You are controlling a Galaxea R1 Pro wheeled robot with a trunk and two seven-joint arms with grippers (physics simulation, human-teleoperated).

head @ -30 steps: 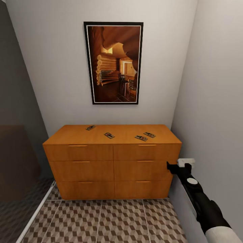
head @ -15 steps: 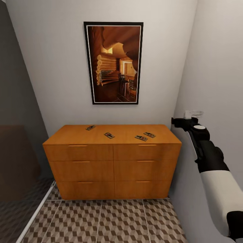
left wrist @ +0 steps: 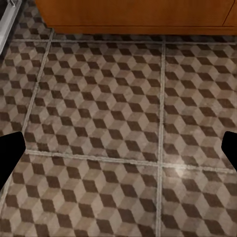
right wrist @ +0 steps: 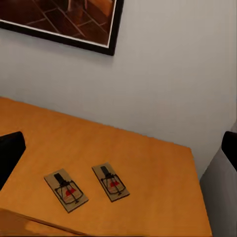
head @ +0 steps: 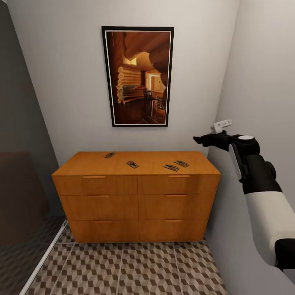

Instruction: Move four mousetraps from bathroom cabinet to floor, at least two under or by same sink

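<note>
The orange-brown cabinet stands against the back wall with several mousetraps lying flat on its top. One mousetrap lies at the back left, one near the middle, and two lie close together at the right. My right gripper hangs in the air above the cabinet's right end, apart from the traps. In the right wrist view that gripper is open, with the two right-hand mousetraps below it. My left gripper is open and empty over the cube-patterned bathroom floor.
A framed picture hangs above the cabinet. The white right wall runs close beside my right arm. A dark panel with a white floor rail closes off the left. Tiled floor lies in front of the cabinet.
My right arm has risen from beside the cabinet's lower drawers to above its top, and the gripper has swung left toward the cabinet. The mousetraps have not moved.
</note>
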